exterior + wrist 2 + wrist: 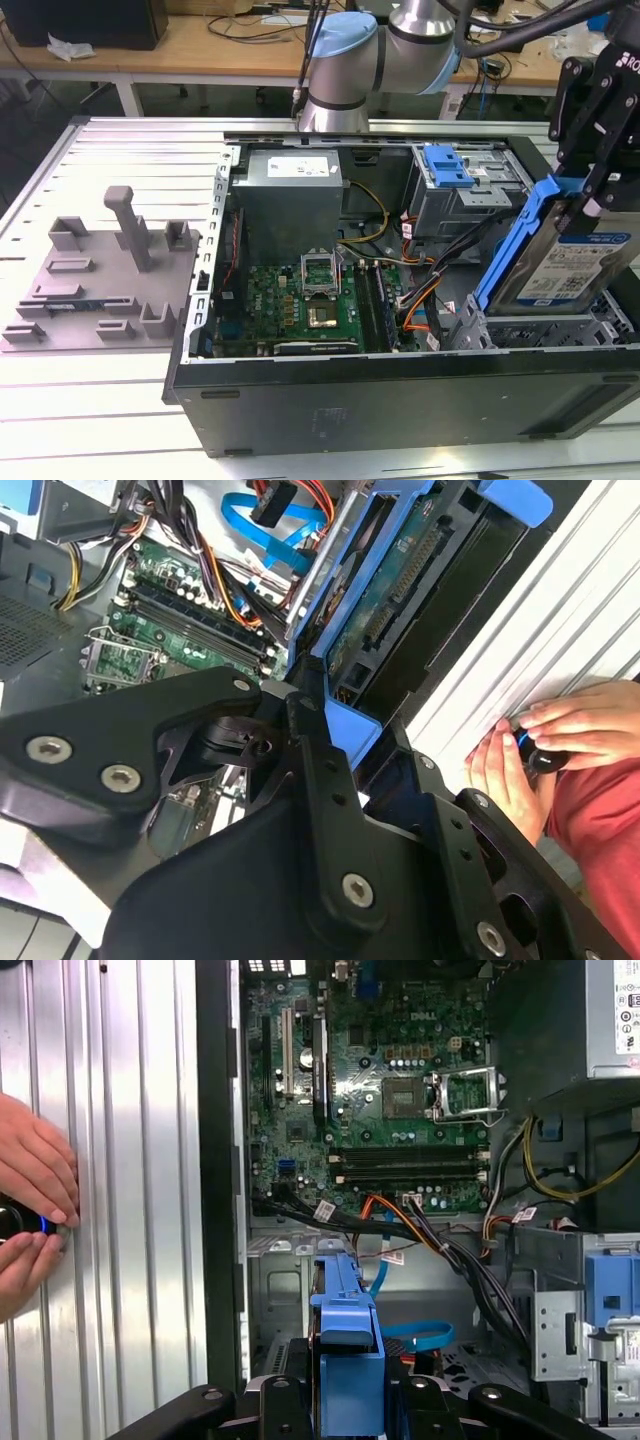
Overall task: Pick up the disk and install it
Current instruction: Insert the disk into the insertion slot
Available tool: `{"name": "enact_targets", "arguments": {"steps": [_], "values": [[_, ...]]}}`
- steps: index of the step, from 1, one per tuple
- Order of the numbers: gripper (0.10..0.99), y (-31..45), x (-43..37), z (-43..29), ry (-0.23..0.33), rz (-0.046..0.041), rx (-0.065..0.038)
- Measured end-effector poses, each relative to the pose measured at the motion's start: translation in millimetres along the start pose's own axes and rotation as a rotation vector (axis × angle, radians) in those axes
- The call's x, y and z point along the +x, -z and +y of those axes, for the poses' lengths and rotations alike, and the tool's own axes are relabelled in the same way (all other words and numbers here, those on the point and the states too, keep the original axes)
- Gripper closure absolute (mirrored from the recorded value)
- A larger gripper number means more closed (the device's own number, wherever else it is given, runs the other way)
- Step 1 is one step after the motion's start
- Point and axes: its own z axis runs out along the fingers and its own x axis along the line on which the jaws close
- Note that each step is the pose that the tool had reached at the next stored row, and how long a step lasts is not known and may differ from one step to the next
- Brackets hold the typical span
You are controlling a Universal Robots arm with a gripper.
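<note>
Ribbed metal desk (100, 420) carries an open computer case (400, 400), over its bay (608, 322) at the exterior view's right the 2 fingers (597, 185) pinch the tilted disk (565, 270) by its blue frame (510, 250), likely rigid, weighty, shock-sensitive, best held there.

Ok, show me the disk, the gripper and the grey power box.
disk (565, 268), exterior view, on its labelled face.
gripper (588, 198), exterior view, between its fingertips.
grey power box (290, 205), exterior view, on its bare face.
</note>
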Motion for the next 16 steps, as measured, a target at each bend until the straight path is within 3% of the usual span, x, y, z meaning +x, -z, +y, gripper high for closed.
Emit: {"name": "enact_targets", "arguments": {"steps": [11, 13, 14, 16], "values": [[0.722, -9.0, 0.4, -0.1, -0.001, -0.0001, 0.0], [0.722, -22.4, 1.3, -0.2, -0.001, 0.0, 0.0], [0.584, -25.6, 1.3, -0.2, -0.002, 0.0001, 0.0], [0.584, -25.9, 1.3, -0.2, -0.002, 0.0, 0.0]]}}
